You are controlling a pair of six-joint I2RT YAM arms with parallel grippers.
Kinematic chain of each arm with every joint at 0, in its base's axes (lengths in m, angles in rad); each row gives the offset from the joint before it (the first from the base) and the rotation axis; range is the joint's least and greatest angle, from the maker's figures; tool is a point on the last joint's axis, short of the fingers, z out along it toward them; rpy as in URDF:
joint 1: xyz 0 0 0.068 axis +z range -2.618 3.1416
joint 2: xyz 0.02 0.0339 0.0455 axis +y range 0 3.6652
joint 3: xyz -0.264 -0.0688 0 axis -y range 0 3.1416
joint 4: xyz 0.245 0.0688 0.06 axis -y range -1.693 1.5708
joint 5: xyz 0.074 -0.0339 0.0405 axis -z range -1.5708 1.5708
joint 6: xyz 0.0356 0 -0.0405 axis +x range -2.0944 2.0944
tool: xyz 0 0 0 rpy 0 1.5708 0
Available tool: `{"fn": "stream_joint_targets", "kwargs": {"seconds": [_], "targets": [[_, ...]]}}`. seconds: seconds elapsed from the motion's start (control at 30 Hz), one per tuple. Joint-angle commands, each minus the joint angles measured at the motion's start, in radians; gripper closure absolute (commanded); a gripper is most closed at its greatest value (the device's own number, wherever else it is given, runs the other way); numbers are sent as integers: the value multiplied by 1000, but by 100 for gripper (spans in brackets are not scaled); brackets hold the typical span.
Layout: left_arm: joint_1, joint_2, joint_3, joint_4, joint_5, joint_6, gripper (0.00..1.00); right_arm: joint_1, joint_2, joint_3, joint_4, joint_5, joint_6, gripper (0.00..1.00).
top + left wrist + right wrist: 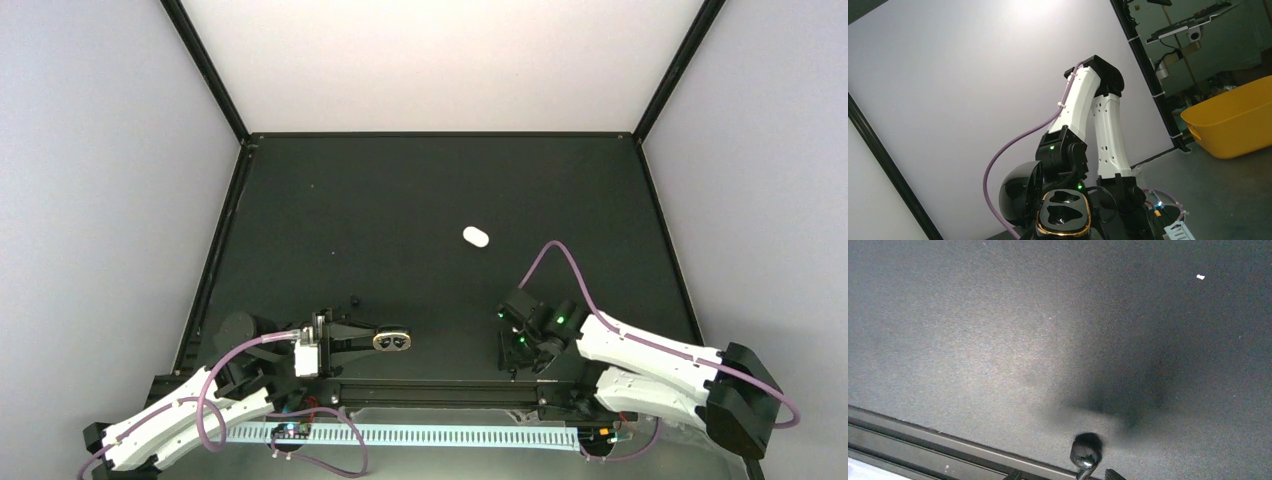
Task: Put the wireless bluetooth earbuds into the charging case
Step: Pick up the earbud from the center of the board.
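Observation:
My left gripper [372,341] is shut on the charging case [392,341], holding it low near the table's front edge. The case [1064,214] shows a dark face with two empty sockets and a gold rim, and a glossy black dome [1020,197] rises at its left side. One black earbud [1086,449] lies on the mat close to the front rail. My right gripper [1063,476] is open around it, and only its fingertips [1113,474] show at the bottom edge. From above, the right gripper [512,352] points down and hides that bud.
A small white oval piece [476,237] lies mid-table, far from both arms. A tiny dark bit [355,299] sits just behind the left gripper. The front rail [948,442] runs right beside the bud. A white speck [1201,276] lies farther out on the mat.

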Motion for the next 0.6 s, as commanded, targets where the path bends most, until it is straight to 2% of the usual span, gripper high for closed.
{"fn": "stream_joint_targets", "kwargs": {"seconds": [0.0, 0.33, 0.57], "targets": [[-6, -1, 0, 6, 7, 8, 99, -4, 30, -23, 36, 1, 8, 59], [-6, 0, 2, 2, 11, 11, 99, -5, 72, -61, 74, 20, 17, 63], [-6, -8, 2, -7, 12, 14, 98, -3, 95, -76, 103, 14, 18, 71]]}}
